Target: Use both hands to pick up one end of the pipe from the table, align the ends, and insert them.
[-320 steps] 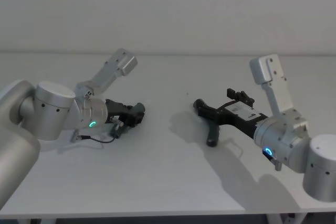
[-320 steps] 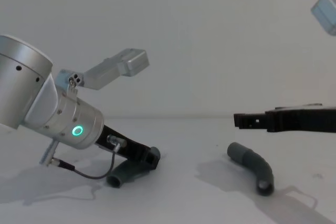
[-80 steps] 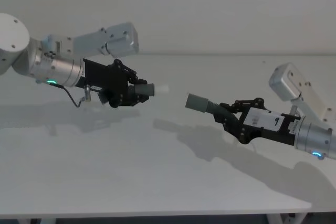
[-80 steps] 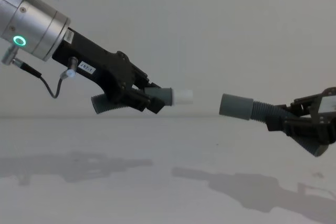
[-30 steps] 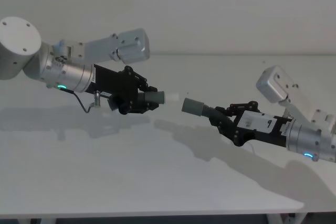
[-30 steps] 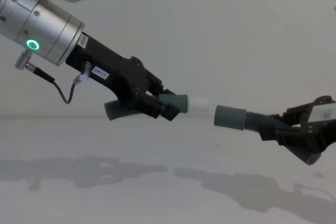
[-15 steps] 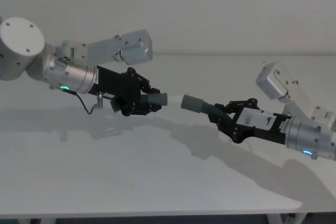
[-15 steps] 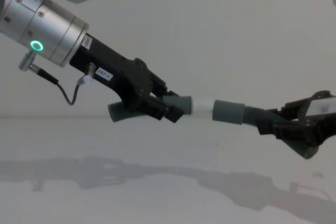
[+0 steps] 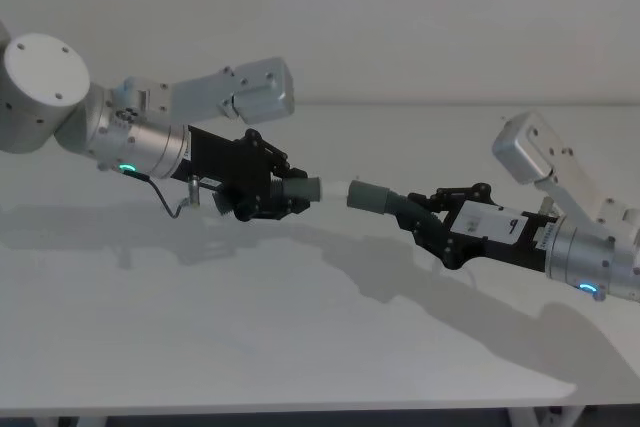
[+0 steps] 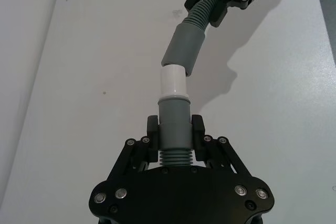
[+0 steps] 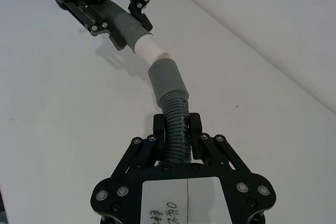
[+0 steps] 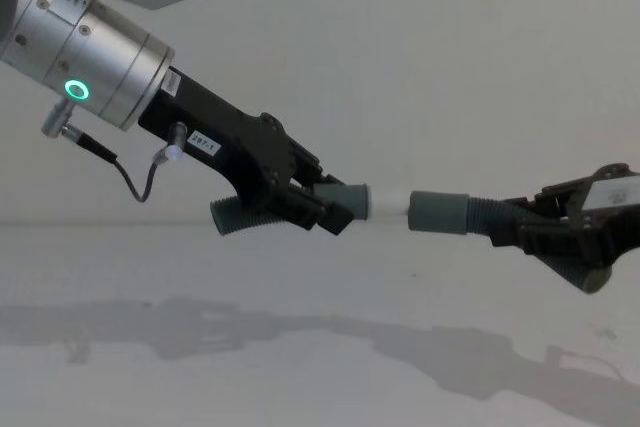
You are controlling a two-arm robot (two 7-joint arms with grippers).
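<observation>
**Q:** So where's your left gripper (image 12: 325, 209) sitting, and what's it got?

**A:** You've got it up in the air over the white table (image 9: 300, 347), reaching in from the left. Its fingers (image 10: 152, 129) are clamped around the narrower cuff of one hose piece (image 12: 290, 207), just ahead of the ribbed part. That cuff's whitish tip (image 12: 388, 201) sticks out forward toward your other arm. The green ring light (image 12: 75, 90) glows on that wrist.

**Q:** And the right one?

**A:** Your right gripper (image 12: 540, 227) comes in from the right, also off the table, pinched tight on the ribbed section of the second hose piece (image 11: 176, 119). The wider grey cuff (image 12: 438, 212) points back at the whitish tip.

**Q:** Are the ends together?

**A:** Pretty much meeting. From the chest camera the white tip touches the mouth of the wide cuff. In the left wrist camera the wide cuff (image 10: 182, 50) sits a bit tilted and off to one side of the tip (image 10: 173, 80), so they're not in a straight line. Can't tell how far in the tip is, if at all.
</observation>
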